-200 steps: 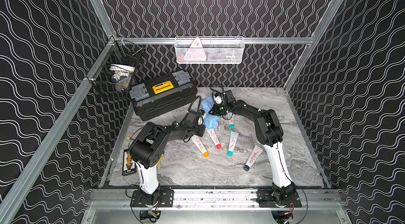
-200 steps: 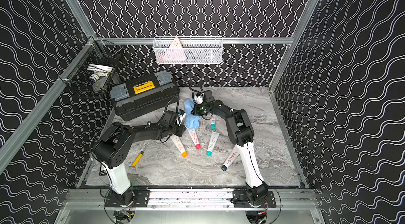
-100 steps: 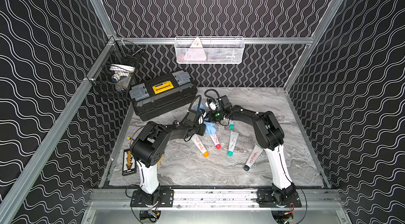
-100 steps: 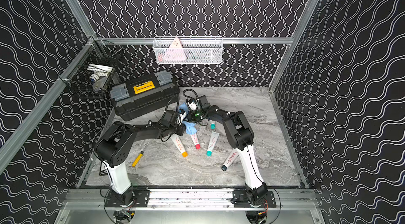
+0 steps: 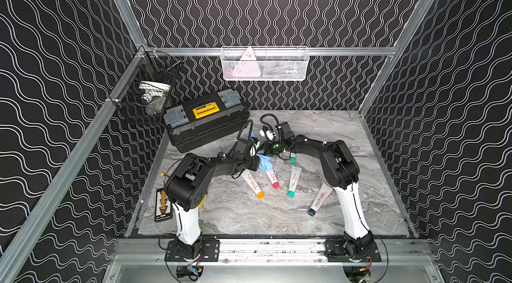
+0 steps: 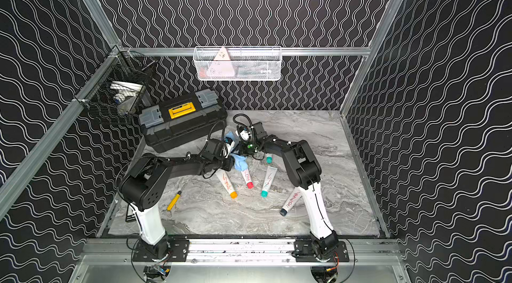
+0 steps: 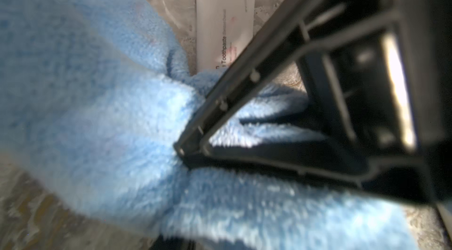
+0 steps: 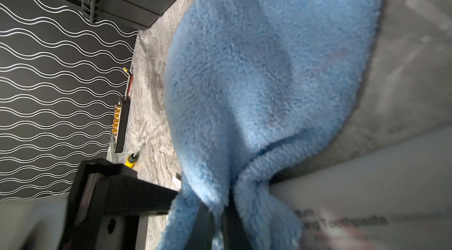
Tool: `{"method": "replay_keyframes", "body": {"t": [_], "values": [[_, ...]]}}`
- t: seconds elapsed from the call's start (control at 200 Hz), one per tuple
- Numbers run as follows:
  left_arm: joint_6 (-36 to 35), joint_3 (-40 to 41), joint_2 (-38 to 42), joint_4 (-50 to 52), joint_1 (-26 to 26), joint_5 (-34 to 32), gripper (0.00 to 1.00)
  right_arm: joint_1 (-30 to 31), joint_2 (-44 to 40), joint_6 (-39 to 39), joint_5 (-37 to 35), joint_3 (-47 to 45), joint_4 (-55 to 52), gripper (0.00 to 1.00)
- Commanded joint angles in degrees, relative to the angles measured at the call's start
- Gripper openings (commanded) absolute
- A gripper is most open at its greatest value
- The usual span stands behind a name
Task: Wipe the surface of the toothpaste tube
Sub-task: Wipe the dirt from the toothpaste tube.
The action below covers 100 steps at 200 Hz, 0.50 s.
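In both top views the blue cloth [image 5: 265,163] [image 6: 240,163] sits at the centre of the frame, bunched over the flat end of the red-capped tube [image 5: 272,178] [image 6: 247,178]; that tube lies on the marble table [image 5: 249,220], and its long axis runs from under the cloth down and slightly right to its cap; so the wipe, I judge, has to travel down-frame along that line. The right gripper [image 5: 262,152] [image 6: 240,152] reaches in from the upper right of the cloth, and in the right wrist view its fingers are clamped together on a gathered neck of the cloth [image 8: 256,65] at the bottom of the frame [image 8: 215,221]. The left gripper [image 5: 256,163] [image 6: 231,163] lies at the cloth's left edge; in the left wrist view its tips [image 7: 184,154] are held a little apart with the cloth lying over and around them. Both are close, the left one a shade nearer the tube's flat end. The tube is white with red scribbles along its face, flattened, and apparently light enough to slide if dragged; a white tube wall [image 8: 379,187] lettered "Toothpaste" lies against the cloth in the right wrist view, though which tube it is I cannot tell. The orange-capped tube [image 5: 252,182] and the teal-capped tube [image 5: 293,181] lie just beside it on either side.
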<state>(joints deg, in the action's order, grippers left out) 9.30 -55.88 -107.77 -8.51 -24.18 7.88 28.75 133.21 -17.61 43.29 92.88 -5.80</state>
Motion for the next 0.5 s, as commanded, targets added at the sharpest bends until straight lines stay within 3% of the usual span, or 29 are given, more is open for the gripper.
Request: {"method": "replay_keyframes", "body": {"t": [0.0, 0.18, 0.495], "values": [[0.46, 0.31, 0.28, 0.13, 0.39, -2.0, 0.16, -1.64, 1.3, -0.47, -6.86, 0.7, -5.96, 0.0], [0.46, 0.59, 0.61, -0.09, 0.37, -1.86, 0.16, -5.54, 3.88, 0.07, -11.25, 5.09, -7.46, 0.0], [0.33, 1.03, 1.06, -0.45, 0.37, -1.36, 0.16, -8.02, 7.93, 1.25, -10.77, 14.25, -9.87, 0.0]]}}
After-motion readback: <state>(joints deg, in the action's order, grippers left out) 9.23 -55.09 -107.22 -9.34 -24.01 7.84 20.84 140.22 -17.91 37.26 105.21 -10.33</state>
